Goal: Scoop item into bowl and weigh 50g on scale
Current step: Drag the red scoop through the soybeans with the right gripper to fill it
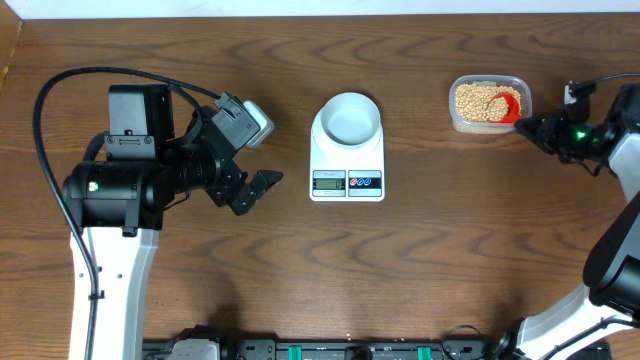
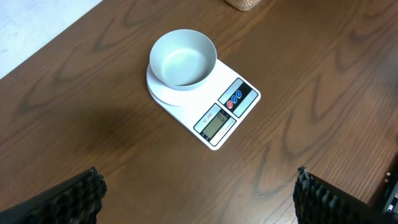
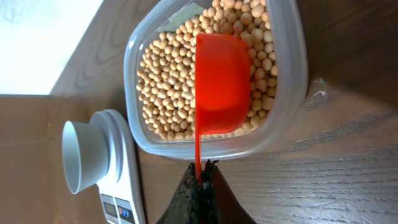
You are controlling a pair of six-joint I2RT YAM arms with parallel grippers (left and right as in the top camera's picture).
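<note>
The pale bowl [image 1: 350, 118] stands empty on the white scale [image 1: 347, 180] at the table's middle. Tan beans [image 1: 474, 100] fill a clear plastic tub [image 1: 488, 103] at the back right. My right gripper [image 1: 531, 124] is shut on the thin handle of a red scoop [image 1: 507, 108], whose cup lies over the beans [image 3: 161, 93] inside the tub [image 3: 292, 87]. In the right wrist view the scoop [image 3: 222, 81] looks empty, with the gripper [image 3: 202, 171] just outside the tub's rim. My left gripper [image 1: 258, 158] hangs open left of the scale [image 2: 217, 121], nothing between its fingers [image 2: 84, 196].
The table's back edge runs close behind the tub. The right arm's body [image 1: 615, 200] stands along the right side, the left arm's base [image 1: 115, 190] at the left. A row of hardware lines the front edge [image 1: 340, 350].
</note>
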